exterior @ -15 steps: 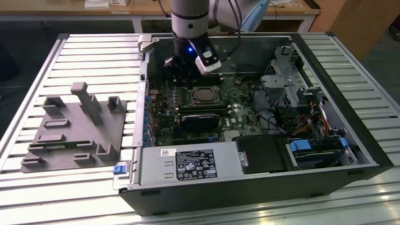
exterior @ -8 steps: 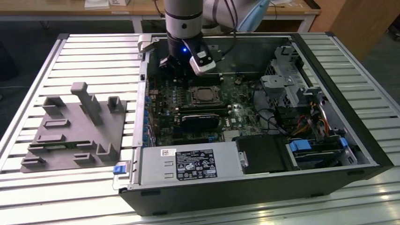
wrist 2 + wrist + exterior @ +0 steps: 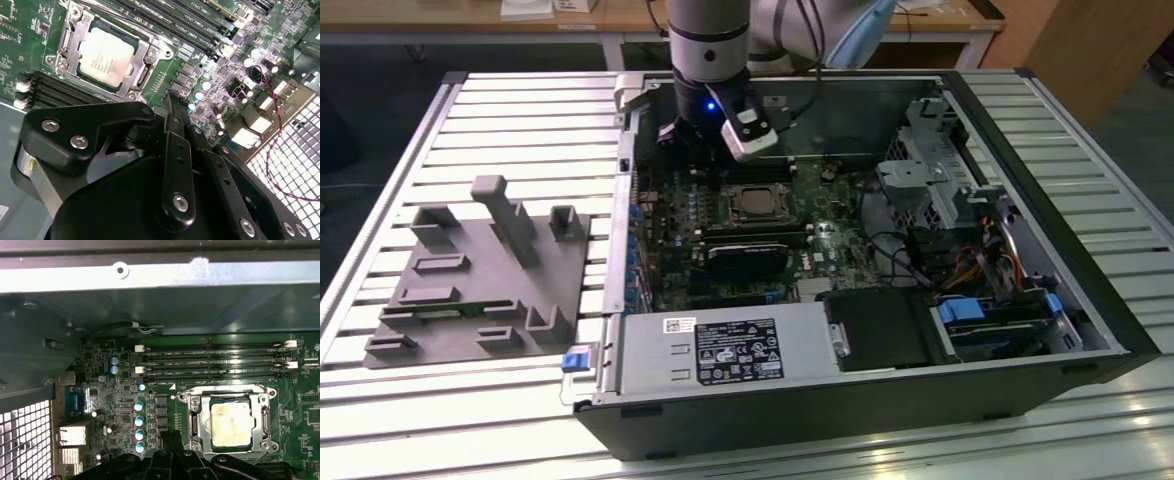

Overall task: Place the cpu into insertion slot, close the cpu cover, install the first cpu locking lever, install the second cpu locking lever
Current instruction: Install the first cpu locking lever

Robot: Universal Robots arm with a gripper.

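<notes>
Second wrist view: gripper (image 3: pixel 170 104) closed, empty, near cpu cover (image 3: pixel 146 52) edge; cpu (image 3: pixel 107 55) seated inside.

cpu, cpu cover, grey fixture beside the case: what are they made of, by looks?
The cpu: metal face, pale silvery-tan, brushed-matte with a soft sheen. The cpu cover: thin stamped sheet metal, likely steel, bright silvery with sharp glints on its edges. The grey fixture: probably plastic, perhaps printed or moulded; even matte grey, no reflections, blocky posts.
</notes>
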